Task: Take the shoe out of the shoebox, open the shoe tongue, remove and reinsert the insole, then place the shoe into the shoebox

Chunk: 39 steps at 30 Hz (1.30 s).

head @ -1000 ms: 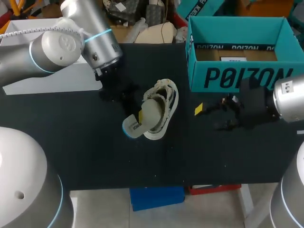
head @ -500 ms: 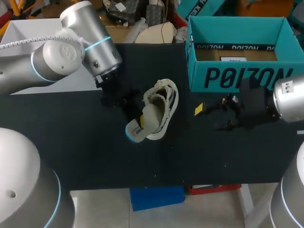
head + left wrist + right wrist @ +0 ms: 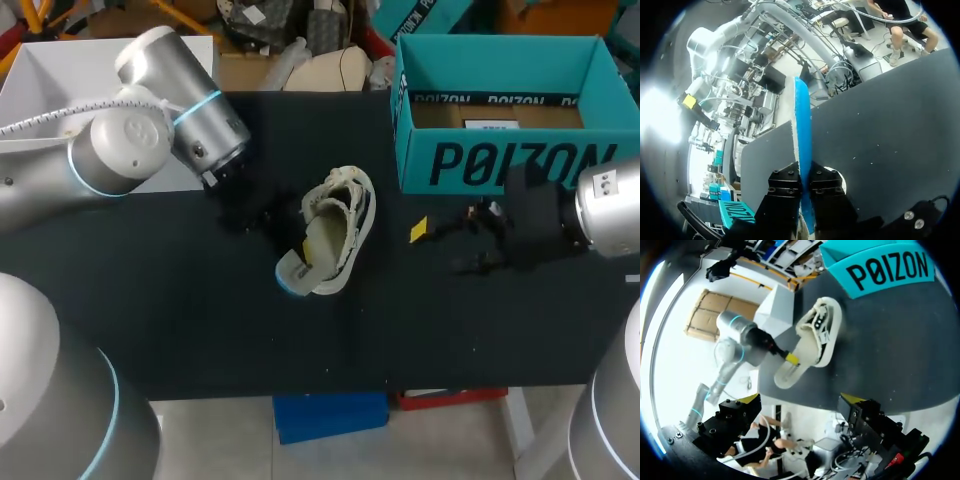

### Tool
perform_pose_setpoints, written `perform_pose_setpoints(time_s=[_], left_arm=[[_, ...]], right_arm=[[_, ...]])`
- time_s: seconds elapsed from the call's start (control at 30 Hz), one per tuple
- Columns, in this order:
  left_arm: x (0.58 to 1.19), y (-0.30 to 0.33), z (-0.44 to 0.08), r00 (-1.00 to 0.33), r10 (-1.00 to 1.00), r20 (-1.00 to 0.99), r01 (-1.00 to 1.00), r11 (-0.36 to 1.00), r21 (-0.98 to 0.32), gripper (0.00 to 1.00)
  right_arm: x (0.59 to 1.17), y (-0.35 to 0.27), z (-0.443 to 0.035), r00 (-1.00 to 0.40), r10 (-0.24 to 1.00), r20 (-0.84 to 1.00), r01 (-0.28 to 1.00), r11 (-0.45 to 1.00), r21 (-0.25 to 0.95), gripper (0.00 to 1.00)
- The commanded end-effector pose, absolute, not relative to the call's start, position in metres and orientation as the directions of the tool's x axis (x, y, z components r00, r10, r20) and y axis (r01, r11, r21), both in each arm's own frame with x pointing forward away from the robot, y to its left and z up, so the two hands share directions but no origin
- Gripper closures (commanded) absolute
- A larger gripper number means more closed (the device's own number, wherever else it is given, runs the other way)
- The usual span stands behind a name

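Observation:
A cream mesh shoe [image 3: 352, 205] lies on the black table, its toe toward the teal shoebox [image 3: 500, 160]. The beige insole [image 3: 320, 242] with a blue underside slants out of the shoe's opening, its heel end hanging over the table. My left gripper [image 3: 290, 232] is shut on that insole's edge. In the left wrist view the insole [image 3: 802, 115] stands edge-on, pinched by the left gripper [image 3: 805, 182]. My right gripper [image 3: 448, 240] stands open beside the shoe, in front of the shoebox, with nothing in it. The right wrist view shows the right gripper [image 3: 801, 400] wide apart, the shoe [image 3: 822, 327] and insole [image 3: 789, 372] ahead.
The shoebox [image 3: 880, 265] stands open at the back right with a label on its floor. A white box [image 3: 60, 75] sits at the back left, behind my left arm. The front half of the table [image 3: 300, 340] is bare black surface.
My left gripper has carried the insole's heel end to the right, closer to the shoe, and the insole now lies flatter into the opening. The right arm has kept still.

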<state>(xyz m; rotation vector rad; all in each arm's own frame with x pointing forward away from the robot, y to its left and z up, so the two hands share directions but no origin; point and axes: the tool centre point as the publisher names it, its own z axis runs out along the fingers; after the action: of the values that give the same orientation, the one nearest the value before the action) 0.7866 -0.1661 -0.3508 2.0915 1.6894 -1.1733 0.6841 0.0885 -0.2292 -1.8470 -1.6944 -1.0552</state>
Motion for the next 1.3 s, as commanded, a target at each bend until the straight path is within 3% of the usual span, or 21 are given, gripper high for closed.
perform_pose_setpoints(time_s=[0.03,1.3], left_arm=[[0.789,-0.168,-0.355,0.021,0.703,-0.711,0.903,-0.318,-0.288,1.00],[0.844,-0.189,-0.384,-0.083,0.688,-0.721,0.925,-0.216,-0.312,1.00]], right_arm=[[0.684,0.089,-0.229,-0.029,0.652,0.758,0.968,-0.170,0.184,0.00],[0.684,0.089,-0.229,-0.029,0.652,0.758,0.968,-0.170,0.184,0.00]])
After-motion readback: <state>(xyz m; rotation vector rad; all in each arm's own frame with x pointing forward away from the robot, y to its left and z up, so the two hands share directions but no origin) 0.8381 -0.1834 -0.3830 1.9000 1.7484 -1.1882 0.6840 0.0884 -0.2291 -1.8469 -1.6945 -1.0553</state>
